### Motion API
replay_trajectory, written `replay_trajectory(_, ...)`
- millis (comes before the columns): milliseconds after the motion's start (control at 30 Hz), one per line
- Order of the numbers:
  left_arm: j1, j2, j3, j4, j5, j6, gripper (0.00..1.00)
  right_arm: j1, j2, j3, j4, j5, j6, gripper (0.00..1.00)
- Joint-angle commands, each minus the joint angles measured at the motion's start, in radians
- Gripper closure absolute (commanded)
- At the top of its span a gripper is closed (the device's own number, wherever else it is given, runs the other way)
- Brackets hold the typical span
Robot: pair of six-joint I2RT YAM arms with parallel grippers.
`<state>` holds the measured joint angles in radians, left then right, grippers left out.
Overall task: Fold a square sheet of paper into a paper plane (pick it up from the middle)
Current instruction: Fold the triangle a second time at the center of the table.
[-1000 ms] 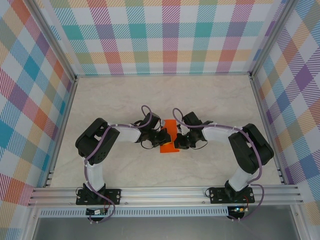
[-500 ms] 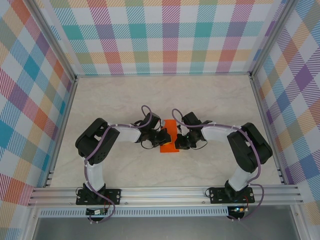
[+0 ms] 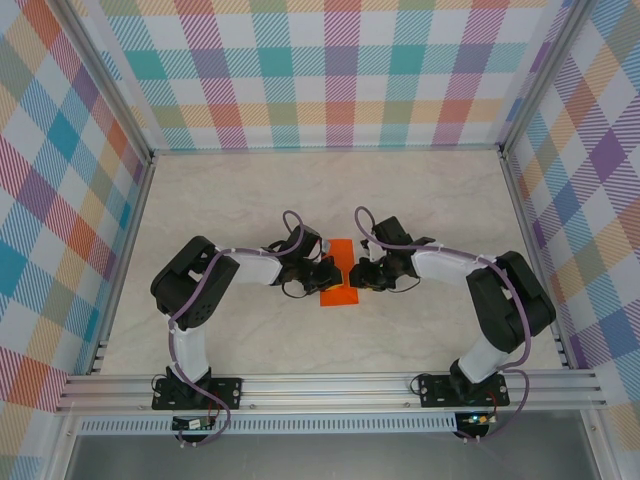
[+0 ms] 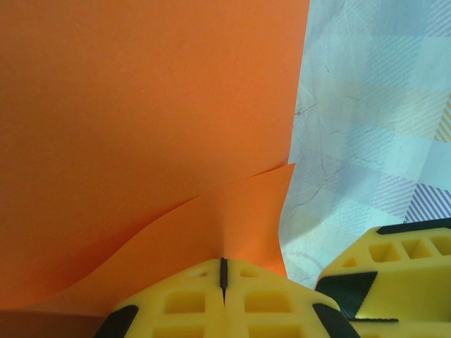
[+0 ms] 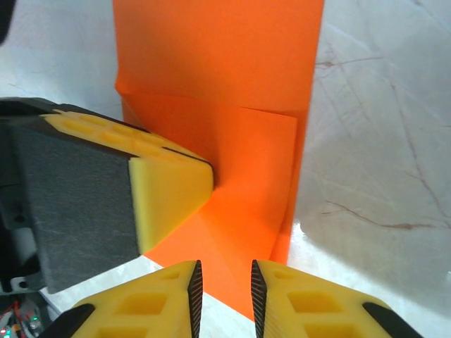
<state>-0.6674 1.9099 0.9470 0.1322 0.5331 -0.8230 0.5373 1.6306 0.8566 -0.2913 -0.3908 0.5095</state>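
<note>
My left claw (image 4: pixel 223 266) was clamped on the square sheet of paper (image 5: pixel 225 63) from nine o'clock; my right claw (image 5: pixel 224 287), at three o'clock, stood slightly apart

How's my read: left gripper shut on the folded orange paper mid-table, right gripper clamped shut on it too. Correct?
Not quite. The left gripper is shut on the folded orange paper, but the right gripper is not clamped on it: the right wrist view shows its jaws standing apart, the paper seen through the gap.
</note>
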Motion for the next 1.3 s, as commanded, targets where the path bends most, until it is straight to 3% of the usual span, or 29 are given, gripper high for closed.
replay_trajectory(0,-0.004,0.021,-0.024,-0.044,-0.091,-0.02,1.0,0.001,0.01,-0.006,0.02,-0.061,0.003,0.74)
replay_trajectory(200,-0.004,0.02,-0.029,-0.035,-0.094,-0.022,1.0,0.001,0.018,-0.011,-0.034,0.031,0.002,0.71)
replay_trajectory(800,-0.004,0.003,-0.034,-0.028,-0.088,-0.023,0.95,-0.003,0.073,-0.003,0.013,-0.058,0.037,0.72)
replay_trajectory(1267,-0.004,-0.087,-0.057,0.047,-0.06,-0.014,0.89,-0.023,0.09,-0.009,0.019,-0.048,0.055,0.88)
